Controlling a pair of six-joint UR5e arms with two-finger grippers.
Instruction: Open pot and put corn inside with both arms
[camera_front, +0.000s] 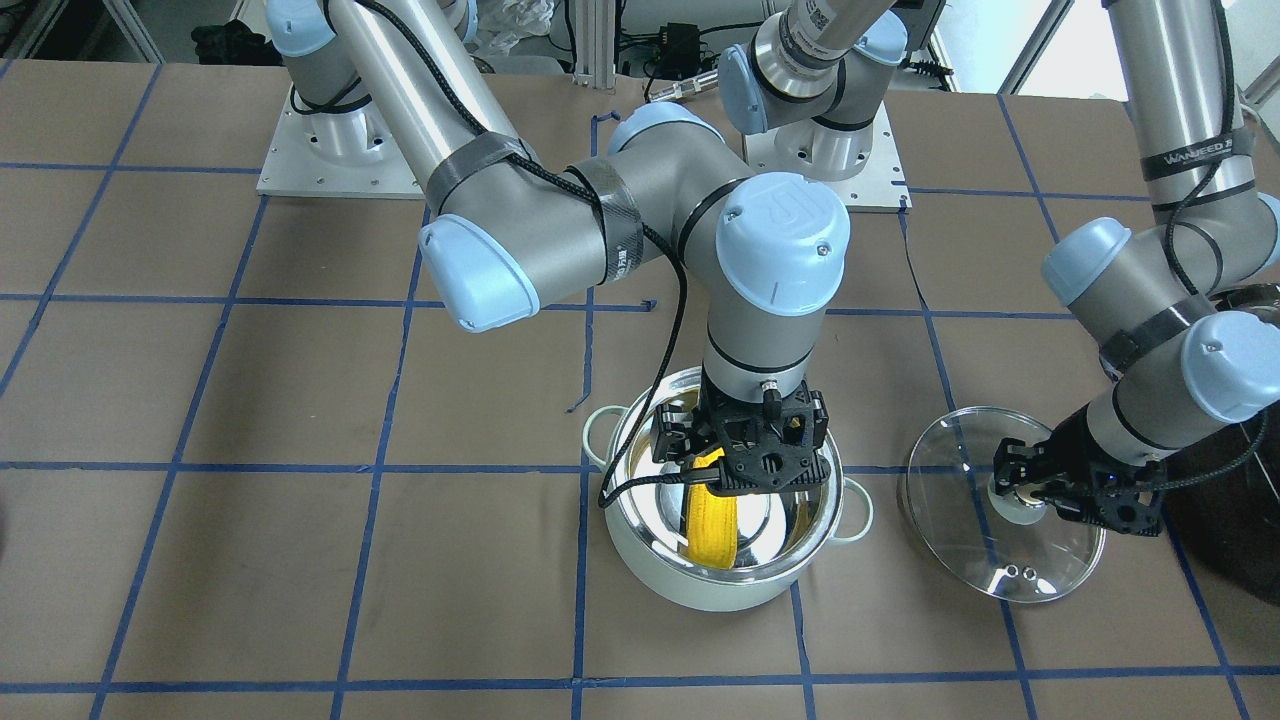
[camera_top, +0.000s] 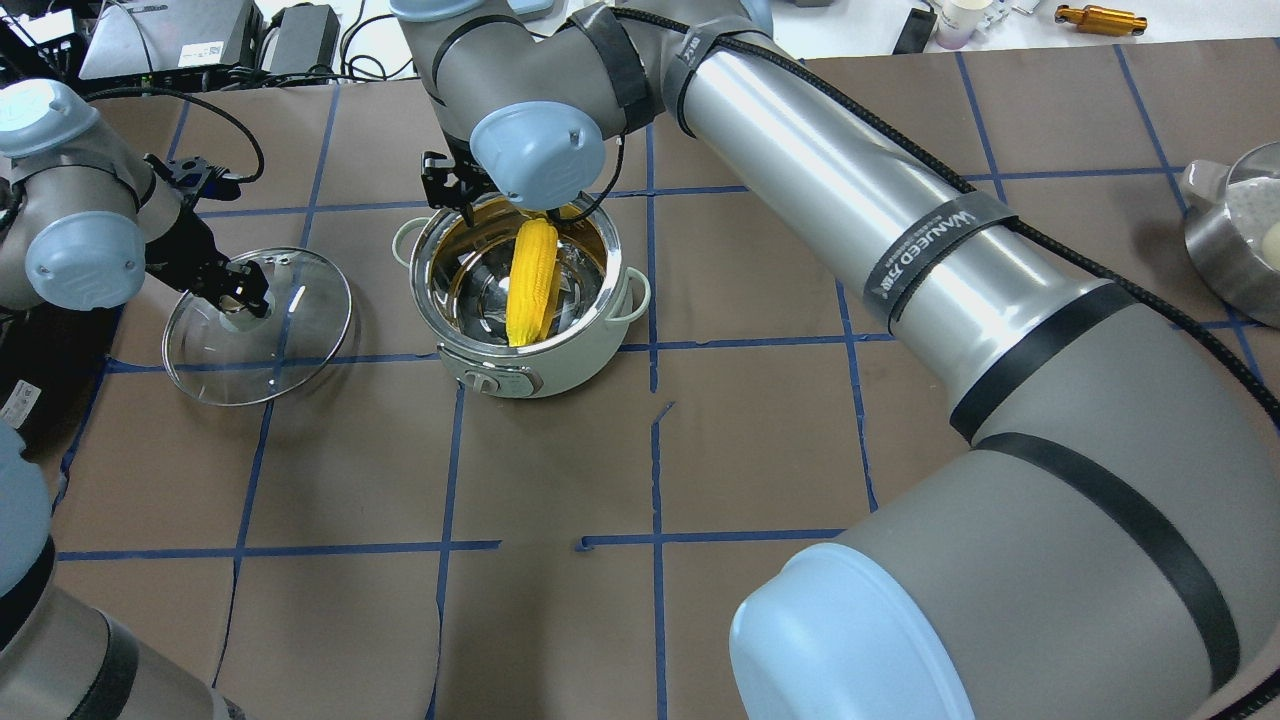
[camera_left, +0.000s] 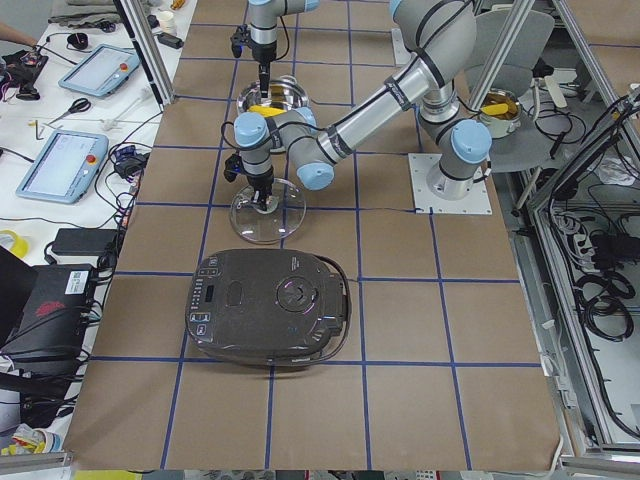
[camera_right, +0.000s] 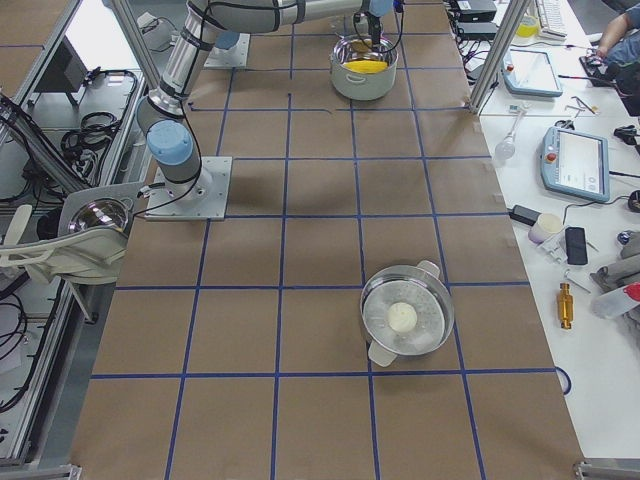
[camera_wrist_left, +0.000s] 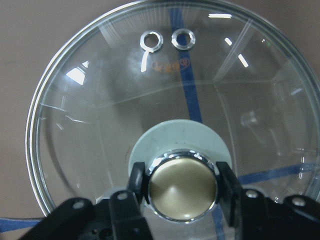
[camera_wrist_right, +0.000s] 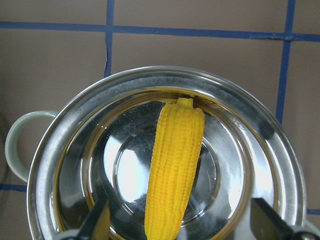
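The pale pot (camera_front: 700, 590) stands open mid-table, also seen from overhead (camera_top: 560, 365). The yellow corn (camera_front: 712, 520) lies slanted inside it against the steel wall (camera_top: 530, 285) (camera_wrist_right: 177, 160). My right gripper (camera_front: 740, 455) hangs just above the pot, jaws wide open on either side of the corn's tip, not touching it; both fingers show in the right wrist view. The glass lid (camera_front: 960, 540) (camera_top: 300, 340) rests on the table beside the pot. My left gripper (camera_front: 1020, 490) (camera_wrist_left: 182, 187) is shut on the lid's brass knob (camera_wrist_left: 182, 175).
A large black appliance (camera_left: 268, 305) sits on the table near my left arm, close to the lid. A steel pan with a white ball (camera_right: 405, 318) stands far off on my right side. My right arm stretches across the table to the pot.
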